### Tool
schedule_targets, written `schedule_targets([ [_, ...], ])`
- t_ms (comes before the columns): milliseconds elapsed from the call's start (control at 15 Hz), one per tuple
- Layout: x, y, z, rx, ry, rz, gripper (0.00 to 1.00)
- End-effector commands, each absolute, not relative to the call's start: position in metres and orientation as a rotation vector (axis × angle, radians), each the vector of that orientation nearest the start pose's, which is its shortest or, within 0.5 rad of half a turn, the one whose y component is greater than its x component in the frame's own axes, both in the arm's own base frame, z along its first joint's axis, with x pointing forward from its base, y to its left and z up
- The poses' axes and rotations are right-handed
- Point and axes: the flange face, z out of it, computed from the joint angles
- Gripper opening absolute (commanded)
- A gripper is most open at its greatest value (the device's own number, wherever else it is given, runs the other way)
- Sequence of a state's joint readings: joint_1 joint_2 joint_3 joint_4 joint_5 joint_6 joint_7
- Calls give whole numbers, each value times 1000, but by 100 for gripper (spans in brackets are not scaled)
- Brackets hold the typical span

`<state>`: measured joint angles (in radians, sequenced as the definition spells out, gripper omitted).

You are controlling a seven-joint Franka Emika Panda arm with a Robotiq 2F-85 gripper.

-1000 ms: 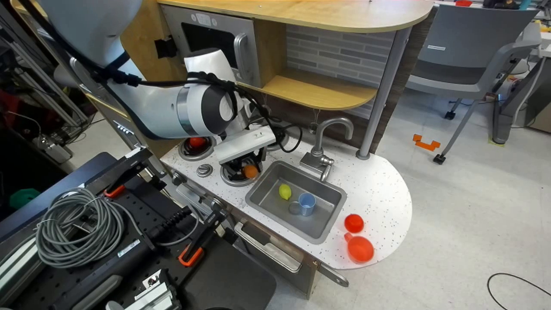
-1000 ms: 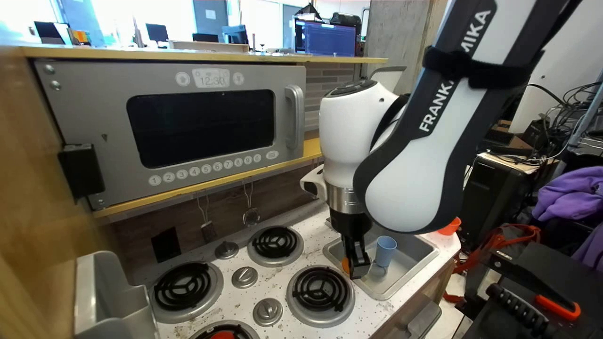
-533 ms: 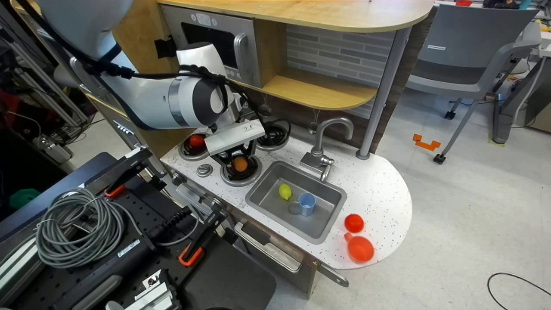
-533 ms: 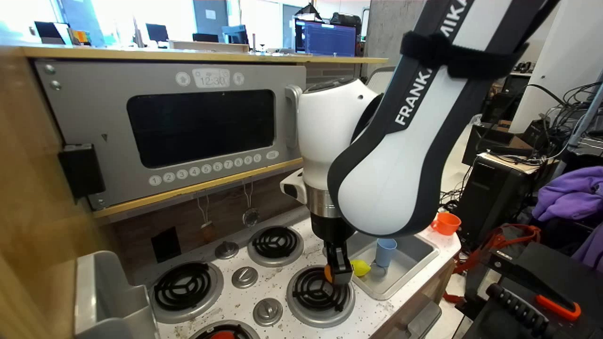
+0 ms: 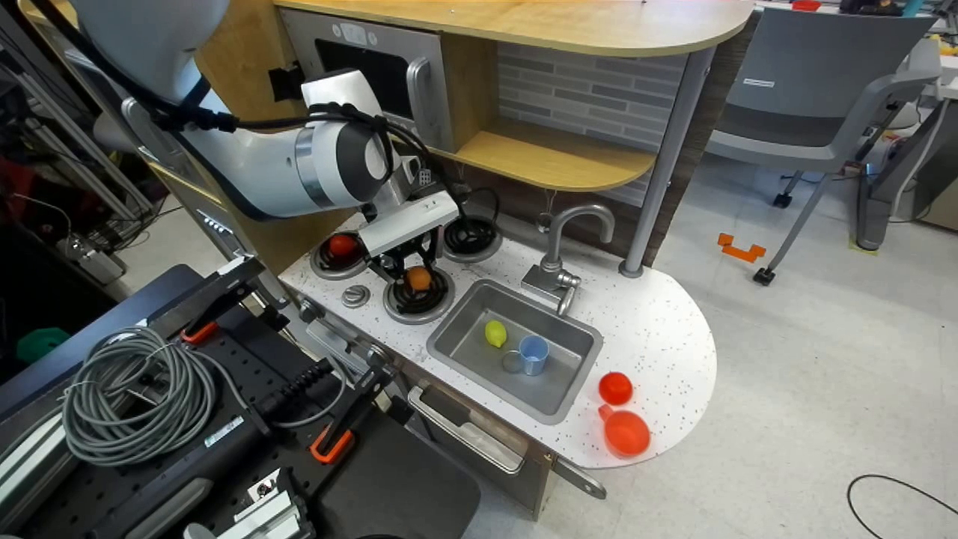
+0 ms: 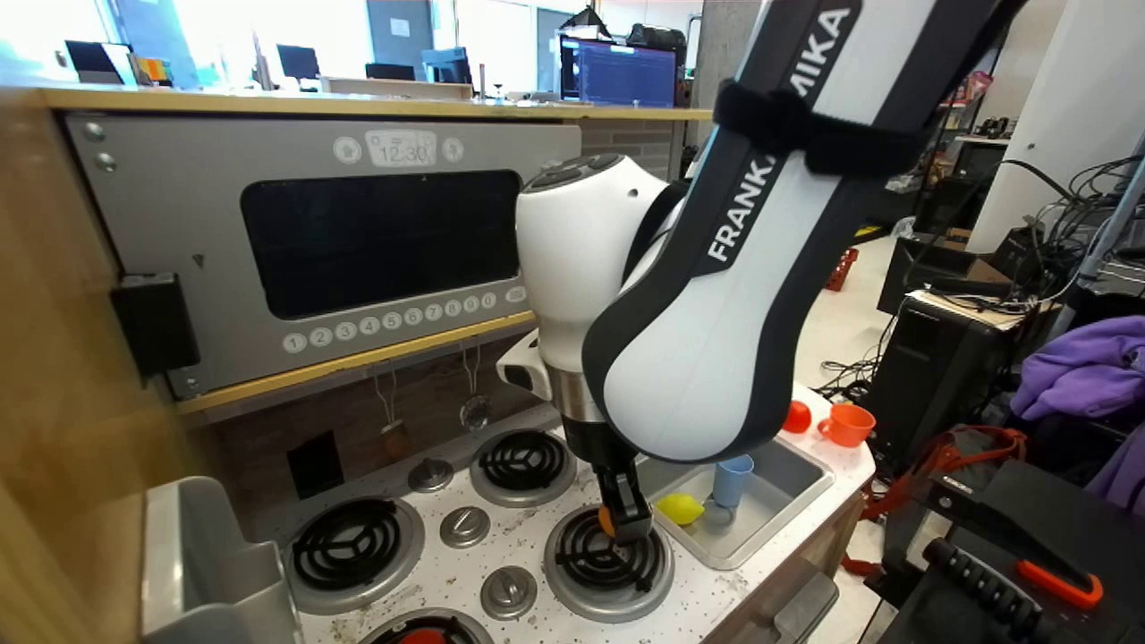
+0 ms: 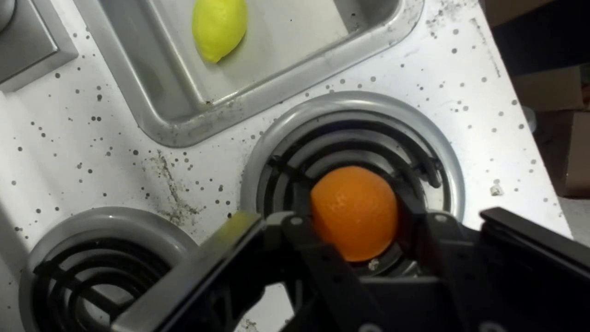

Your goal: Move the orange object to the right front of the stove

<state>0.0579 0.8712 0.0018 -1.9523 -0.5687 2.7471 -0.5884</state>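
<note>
Gripper (image 7: 355,203): fingers in against both sides of the orange object (image 7: 355,226), pinching it
Orange object: between the fingertips, over the front burner (image 7: 341,131) nearest the sink (image 7: 295,86); whether it touches the coils I cannot tell
Near finger (image 6: 628,517): hides part of the orange object in an exterior view
Stove (image 6: 470,572): white, beneath the gripper
Red piece (image 5: 343,245): on another burner (image 5: 326,261), on the gripper's side away from the sink
Sink: just beside the gripper, its rim close to the front burner
Lemon (image 7: 220,28): lying in the sink, near the gripper
Blue cup (image 5: 534,355): in the sink, farther from the gripper than the lemon
Faucet (image 5: 554,251): behind the sink, apart from the gripper
Red-orange cup (image 5: 627,434), red round piece (image 5: 616,388): past the sink, well apart from the gripper
Toy microwave (image 6: 385,241): above and behind the gripper
</note>
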Motion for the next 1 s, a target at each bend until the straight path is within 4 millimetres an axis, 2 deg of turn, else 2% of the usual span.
schedule_targets([
  [0,575,61,3,-2713,-1917,294,19],
  [333,580,64,-14,-2714,-1927,364,19],
  [400,579,65,-14,-2717,-1928,385,39],
  [467,579,65,-14,-2713,-1934,392,69],
  [600,573,63,-6,-2703,-1905,392,71],
  [867,556,47,7,-2692,-1866,380,98],
  [933,553,42,10,-2696,-1848,382,100],
])
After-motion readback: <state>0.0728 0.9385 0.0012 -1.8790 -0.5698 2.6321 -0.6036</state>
